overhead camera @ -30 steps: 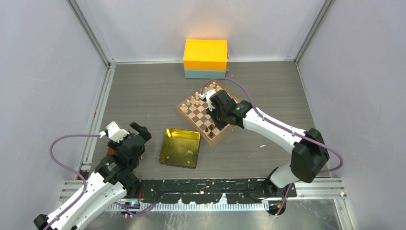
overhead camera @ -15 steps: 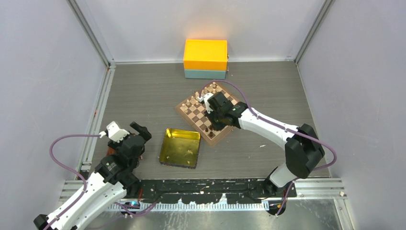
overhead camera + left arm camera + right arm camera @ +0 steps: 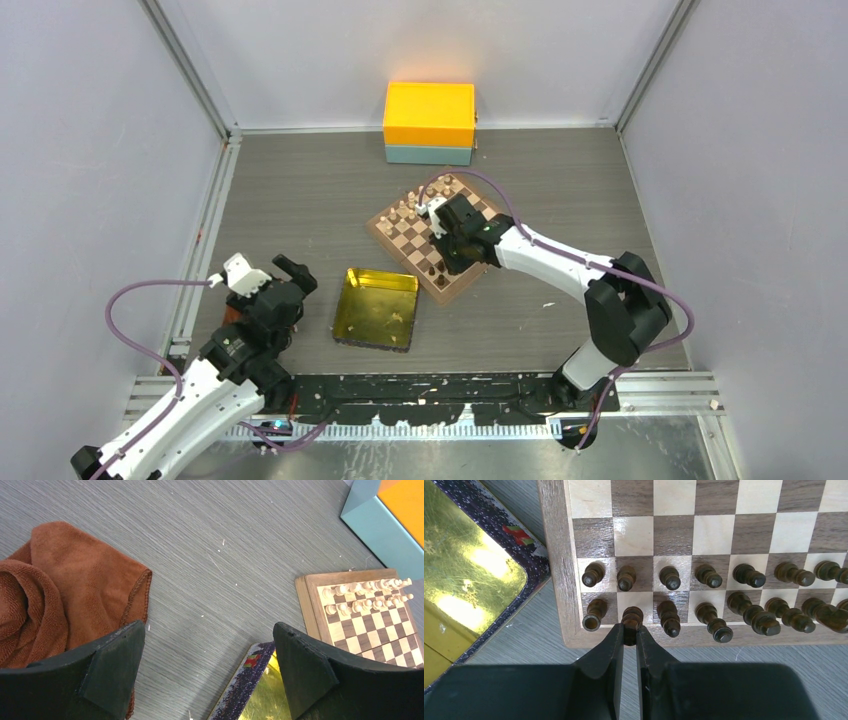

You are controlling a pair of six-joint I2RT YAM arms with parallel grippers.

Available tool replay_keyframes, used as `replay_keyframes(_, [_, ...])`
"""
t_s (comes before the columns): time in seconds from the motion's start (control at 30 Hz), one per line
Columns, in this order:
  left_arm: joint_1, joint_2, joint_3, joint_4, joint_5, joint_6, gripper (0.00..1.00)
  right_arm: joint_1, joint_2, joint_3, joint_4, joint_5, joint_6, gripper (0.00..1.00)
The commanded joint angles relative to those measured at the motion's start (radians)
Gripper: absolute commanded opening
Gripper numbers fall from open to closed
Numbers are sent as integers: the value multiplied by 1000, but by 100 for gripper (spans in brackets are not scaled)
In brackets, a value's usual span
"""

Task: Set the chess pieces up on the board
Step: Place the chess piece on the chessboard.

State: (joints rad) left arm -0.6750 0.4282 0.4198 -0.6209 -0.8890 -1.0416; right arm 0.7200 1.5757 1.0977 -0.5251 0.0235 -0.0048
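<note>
At board (image 3: 555, 555) edge, right tool (image 3: 630, 631) grips chessman (image 3: 632, 614)

Chess pieces (image 3: 670, 577) ranked on the board (image 3: 674, 530)
Tiny dark-brown wooden men stand in two rows along one tan-bordered edge.

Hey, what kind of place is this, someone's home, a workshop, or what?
Most likely a robotics lab test cell: plain grey walls in metal framing, a left arm and right arm bolted at the table edge, and staged props like the chessboard and gold tray.
</note>
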Motion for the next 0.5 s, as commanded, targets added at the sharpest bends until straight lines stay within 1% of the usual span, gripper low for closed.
replay_keyframes(0.0, [-4, 10, -2, 47, -23, -13, 100, -9, 3, -2, 48, -9, 3, 1])
replay_keyframes(0.3, [-3, 9, -4, 46, -24, -14, 100, -17, 26, -9, 59, -9, 3, 1])
replay_keyframes(0.33, [-3, 8, -4, 45, -24, -13, 100, -18, 29, -7, 58, -38, 4, 1])
replay_keyframes(0.47, [-3, 4, -6, 43, -25, -14, 100, -18, 32, -9, 62, -44, 4, 1])
